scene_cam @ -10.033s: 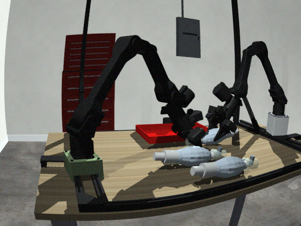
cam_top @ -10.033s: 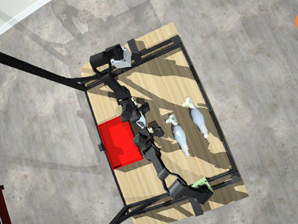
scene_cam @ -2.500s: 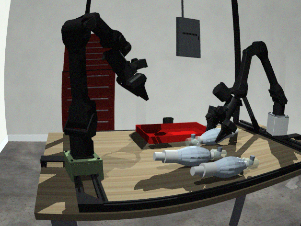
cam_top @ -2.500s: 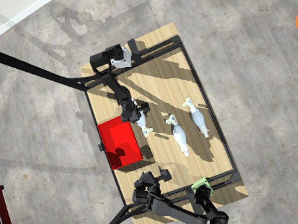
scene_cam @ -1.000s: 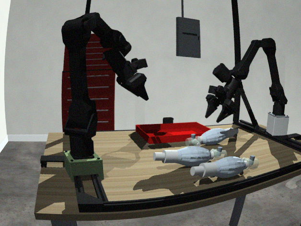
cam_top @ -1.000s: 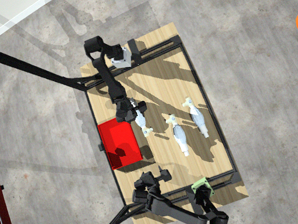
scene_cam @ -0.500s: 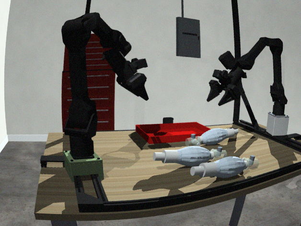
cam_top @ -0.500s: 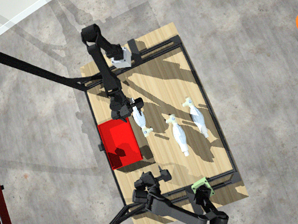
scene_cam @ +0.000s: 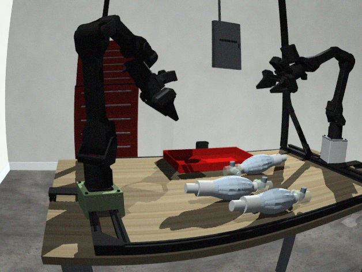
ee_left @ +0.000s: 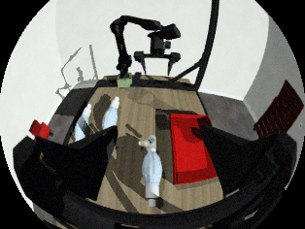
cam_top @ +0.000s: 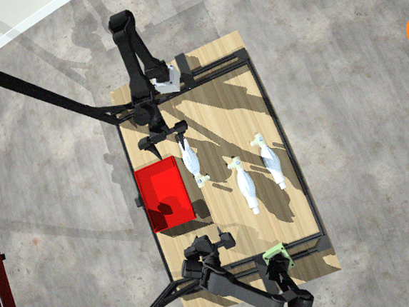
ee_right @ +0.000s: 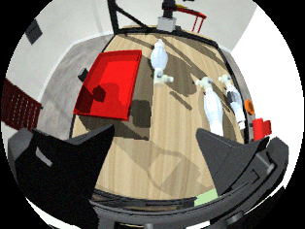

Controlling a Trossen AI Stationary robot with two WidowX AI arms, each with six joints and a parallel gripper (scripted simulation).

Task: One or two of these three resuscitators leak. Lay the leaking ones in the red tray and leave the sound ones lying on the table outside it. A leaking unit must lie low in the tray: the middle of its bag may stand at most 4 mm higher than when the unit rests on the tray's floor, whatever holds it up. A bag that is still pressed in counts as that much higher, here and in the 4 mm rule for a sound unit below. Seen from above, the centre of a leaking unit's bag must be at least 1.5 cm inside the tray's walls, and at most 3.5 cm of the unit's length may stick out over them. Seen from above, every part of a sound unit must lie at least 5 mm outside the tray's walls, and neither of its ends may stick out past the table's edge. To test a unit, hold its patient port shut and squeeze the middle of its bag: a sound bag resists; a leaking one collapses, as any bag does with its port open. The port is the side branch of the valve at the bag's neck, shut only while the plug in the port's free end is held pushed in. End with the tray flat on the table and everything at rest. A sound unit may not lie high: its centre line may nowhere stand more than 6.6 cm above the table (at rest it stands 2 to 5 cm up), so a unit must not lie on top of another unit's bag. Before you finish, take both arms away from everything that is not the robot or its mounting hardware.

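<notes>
Three pale resuscitators lie on the table outside the empty red tray (cam_top: 167, 187) (scene_cam: 204, 166) (ee_left: 191, 157) (ee_right: 114, 92). The first unit (cam_top: 191, 162) (scene_cam: 259, 164) (ee_left: 152, 168) (ee_right: 159, 58) lies beside the tray, its valve toward the right arm. The middle unit (cam_top: 246, 185) (scene_cam: 234, 187) (ee_left: 111, 116) (ee_right: 213, 109) and the outer unit (cam_top: 271, 161) (scene_cam: 278, 200) (ee_right: 234, 99) point their valves the other way. All bags look full. My left gripper (cam_top: 172, 153) (scene_cam: 264, 89) (ee_left: 160, 129) is open and empty, high above the table. My right gripper (cam_top: 207, 232) (ee_right: 156, 131) is open and empty, also raised. Whether the plugs are pushed in cannot be told.
Black rails (cam_top: 281, 135) (scene_cam: 204, 238) run along the table's edges. The left arm stands on a white base (cam_top: 167, 82) (scene_cam: 333, 150), the right arm on a green base (cam_top: 273, 252) (scene_cam: 101, 199). Black frame posts rise by the tray side of the table.
</notes>
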